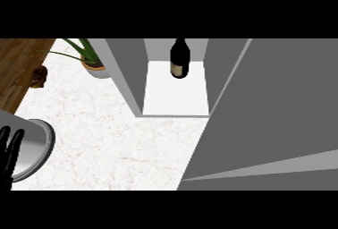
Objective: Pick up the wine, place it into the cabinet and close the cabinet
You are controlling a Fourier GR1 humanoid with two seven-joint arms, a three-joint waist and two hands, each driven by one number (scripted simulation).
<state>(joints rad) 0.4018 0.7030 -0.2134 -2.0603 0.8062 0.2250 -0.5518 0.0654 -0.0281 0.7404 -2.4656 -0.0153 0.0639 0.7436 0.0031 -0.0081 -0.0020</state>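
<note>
**Marble counter: wine stowed, door open**

White marble counter (119,134) carries the resting left hand (9,152), fingers straight, at its left edge. Beyond, the dark glass wine bottle (178,58) stands inside the grey cabinet (125,67); its door (264,112) remains to close.

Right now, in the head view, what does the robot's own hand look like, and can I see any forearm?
Only the left hand shows, at the view's left edge: plain black, with slim straight fingers, no markings or cables visible. Its grey forearm is not in view. The right hand and forearm do not show at all.
</note>
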